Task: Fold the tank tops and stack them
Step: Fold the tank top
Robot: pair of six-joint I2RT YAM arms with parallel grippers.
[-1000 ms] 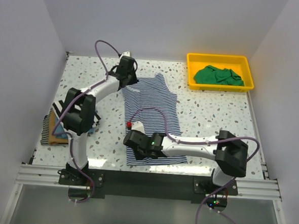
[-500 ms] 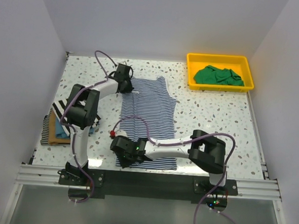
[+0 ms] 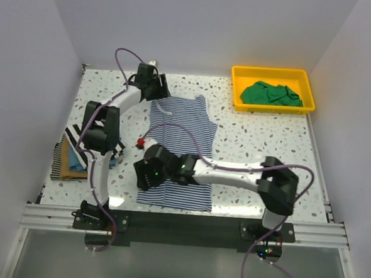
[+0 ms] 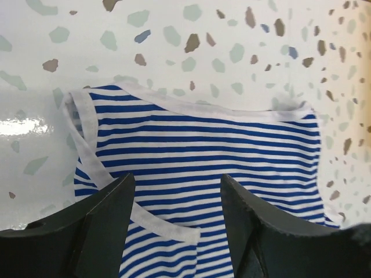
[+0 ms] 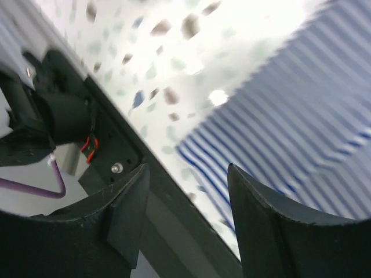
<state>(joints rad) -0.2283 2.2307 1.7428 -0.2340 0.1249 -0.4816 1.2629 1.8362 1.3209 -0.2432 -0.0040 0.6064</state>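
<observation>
At the near edge of the table (image 3: 254, 149), your right gripper (image 3: 144, 174) hangs over the hem corner of the thin-striped top (image 3: 185, 129), jaws apart w/ nothing between them; its wrist view shows cloth and table edge below, and part of your left arm. That top lies flat and full length mid-table, only its left side folded in so far, so I'd judge you're at the start of folding it. Off to the left sits a small stack (image 3: 67, 160): bold-striped, tan and blue pieces, apparently done. Further back, your left gripper (image 3: 152, 86) hovers over the shoulder end, jaws also apart, gripping nothing. Far right, the green top (image 3: 270, 94) lies crumpled in the yellow tray (image 3: 272, 108), not folded. Approx. three stacked, two to go.
</observation>
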